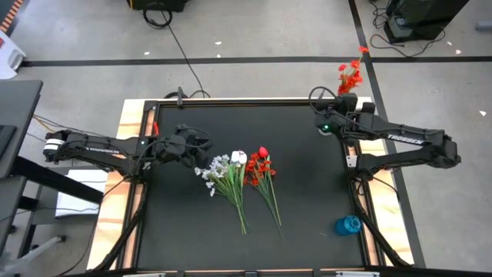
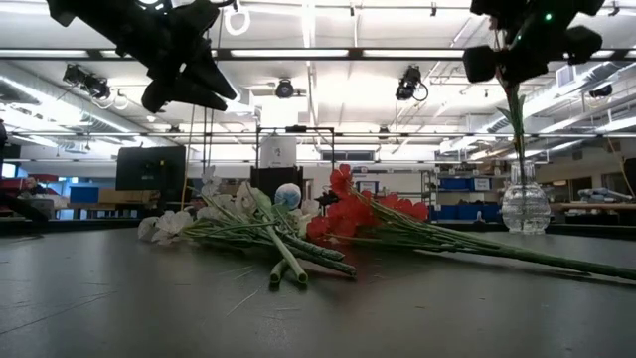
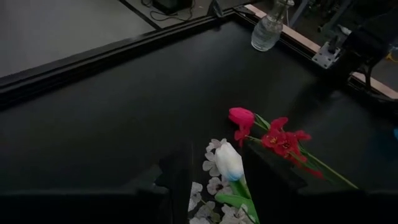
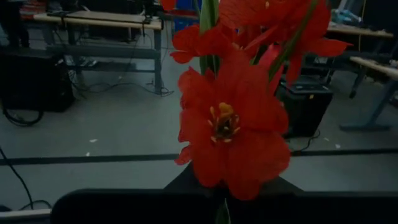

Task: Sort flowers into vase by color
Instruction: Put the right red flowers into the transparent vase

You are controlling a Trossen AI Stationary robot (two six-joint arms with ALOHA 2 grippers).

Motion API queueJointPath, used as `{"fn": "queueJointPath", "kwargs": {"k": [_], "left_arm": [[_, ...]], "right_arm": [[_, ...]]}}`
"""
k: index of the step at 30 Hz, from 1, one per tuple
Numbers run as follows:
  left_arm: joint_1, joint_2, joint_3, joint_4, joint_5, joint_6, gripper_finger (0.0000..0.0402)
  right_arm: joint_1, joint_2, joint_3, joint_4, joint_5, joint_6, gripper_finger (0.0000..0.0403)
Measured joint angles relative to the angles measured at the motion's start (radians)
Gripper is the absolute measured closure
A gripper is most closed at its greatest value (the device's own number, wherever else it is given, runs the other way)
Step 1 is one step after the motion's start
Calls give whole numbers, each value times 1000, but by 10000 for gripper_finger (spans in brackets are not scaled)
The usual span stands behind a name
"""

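Note:
White and pale-blue flowers and red flowers lie side by side mid-table, stalks toward the near edge. My left gripper hovers open just left of the white bunch; its wrist view shows a white tulip below, between the fingers. My right gripper is high at the far right corner, shut on a red flower stem whose blooms fill its wrist view. Directly beneath stands a clear glass vase. My right gripper holds the red flower by its green stalk, below the blooms; the fingers themselves are hidden by the gripper body. The stem stands upright, lifted clear of the table. Its stalk hangs straight down to the clear vase's neck.
A blue vase sits near the table's right near corner. The table has a raised black frame and wooden side strips. Open black surface lies between the flower pile and the clear vase.

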Motion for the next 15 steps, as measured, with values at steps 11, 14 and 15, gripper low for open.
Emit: {"fn": "queueJointPath", "kwargs": {"k": [11, 14, 15], "left_arm": [[-1, 0, 0, 0, 0, -28, 257], [-1, 0, 0, 0, 2, -28, 257], [-1, 0, 0, 0, 4, -28, 257]], "right_arm": [[-124, 0, -23, 24, -253, -46, 325], [-163, 0, -17, 23, -390, -75, 306], [-176, 0, -12, 26, -438, -76, 299]]}}
